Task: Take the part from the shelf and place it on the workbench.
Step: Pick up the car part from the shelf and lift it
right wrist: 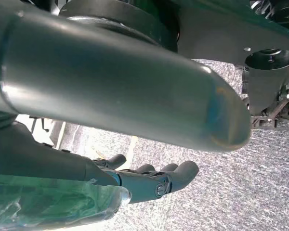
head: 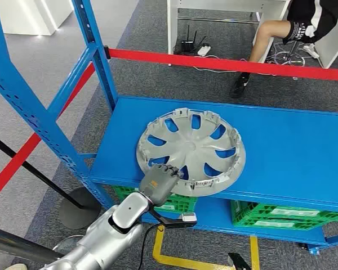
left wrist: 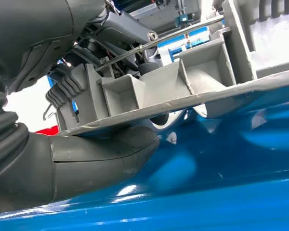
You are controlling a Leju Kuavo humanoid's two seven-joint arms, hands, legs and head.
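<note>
Hubcap-like silver part (head: 192, 151) is seen lying flat on the blue shelf (head: 286, 146), toward the shelf's left half, with its near rim reaching the front edge. The left hand (head: 159, 181) is placed at that near-left rim: dark fingers (head: 172, 170) are laid over the top of the rim in the head view, while in the left wrist view the thick grey thumb (left wrist: 99, 159) is pressed beneath the part's edge (left wrist: 179, 96) and the fingers are curled over its ribbed upper side, so the rim is pinched between them (the part's edge appears slightly raised off the blue surface there). The right hand (right wrist: 150, 180) is seen hanging over grey carpet in the right wrist view, its dark fingers loosely extended and close together, with nothing held. Green crates (head: 282, 216) are stored on the lower level under the shelf. A seated person's leg (head: 261, 42) is visible beyond a red barrier tape (head: 227, 63).
</note>
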